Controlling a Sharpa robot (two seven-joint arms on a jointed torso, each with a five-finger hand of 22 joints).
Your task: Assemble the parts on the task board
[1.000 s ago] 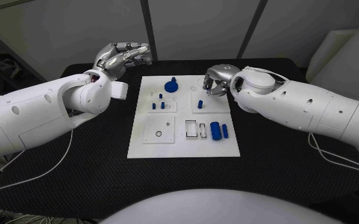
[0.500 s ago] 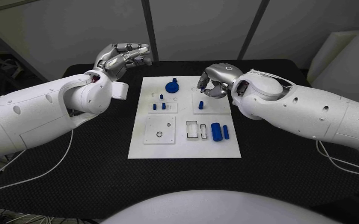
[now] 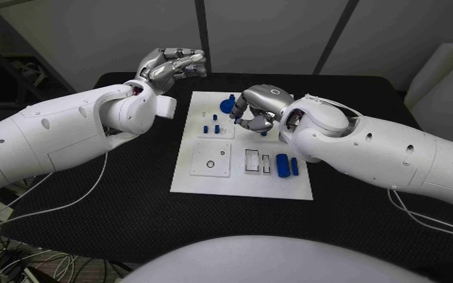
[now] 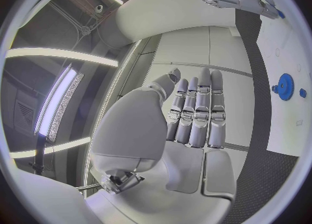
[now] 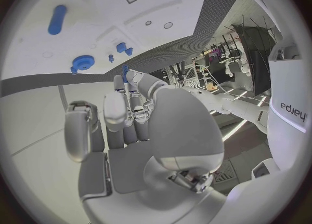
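Altogether, two blue cylinders [image 3: 288, 165] lie on the task board [image 3: 236, 188].

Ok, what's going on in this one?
The right hand is down over the far part of the task board, and its fingertips look closed on a small blue peg. The left hand hangs beyond the board's far left corner, holding nothing. A blue round part and two blue cylinders sit on the board, untouched.

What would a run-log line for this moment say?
left hand: empty, beside task board | right hand: pinches blue peg above board
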